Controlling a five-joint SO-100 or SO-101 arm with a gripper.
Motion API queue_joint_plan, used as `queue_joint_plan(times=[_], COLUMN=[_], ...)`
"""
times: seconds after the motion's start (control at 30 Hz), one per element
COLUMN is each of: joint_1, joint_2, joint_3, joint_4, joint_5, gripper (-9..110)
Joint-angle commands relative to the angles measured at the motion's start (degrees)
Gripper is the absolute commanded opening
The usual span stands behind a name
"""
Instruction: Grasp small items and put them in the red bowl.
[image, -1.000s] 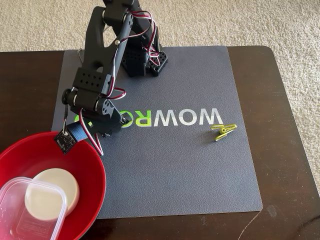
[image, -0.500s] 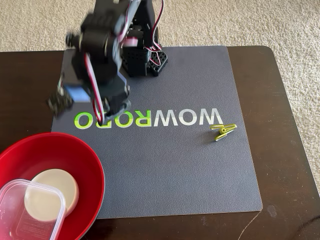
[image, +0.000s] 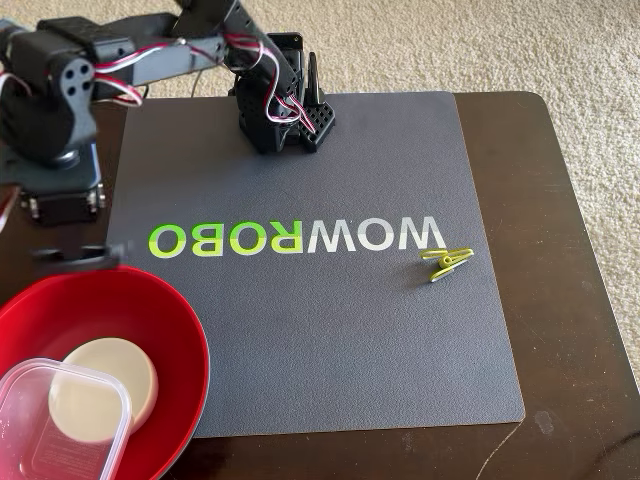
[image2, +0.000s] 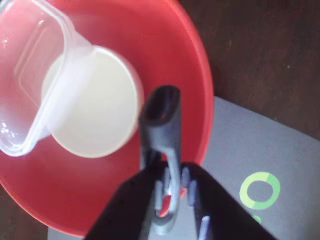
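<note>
Dark gripper (image2: 170, 196) fingers fill the bottom of the wrist view, closed narrowly on the lower end of a black oblong plastic clip (image2: 162, 120), whose long axis runs straight up the picture, away from the fingers. The clip's free end hangs over the inside of the red bowl (image2: 200, 75), while the pinched end sits about over the bowl's near rim, where it meets the grey mat (image2: 280, 150); any release looks to depend on that overlap, and carrying the clip further over the bowl would seem safer. Already in the bowl lie a small white round bowl (image2: 100, 110) and a clear square plastic tub (image2: 30, 50), the tub leaning across the white bowl's edge. The fixed view alone shows what remains: a yellow-green clothespin (image: 447, 262) lying on the mat beside the printed lettering, well apart from the red bowl (image: 150, 300) at the table's (image: 560, 250) corner. That view does not show the held clip clearly, only a blurred dark streak (image: 75, 255) in line with the bowl's far rim.
</note>
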Motion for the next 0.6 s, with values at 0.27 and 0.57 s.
queue_joint_plan(times=[0.27,0.57], joint_1=[-0.70,-0.18], joint_2=[-6.33,-1.85], joint_3=[-10.81,-4.39], joint_4=[0.26,0.44], joint_5=[-1.14,1.23], gripper=[35,39])
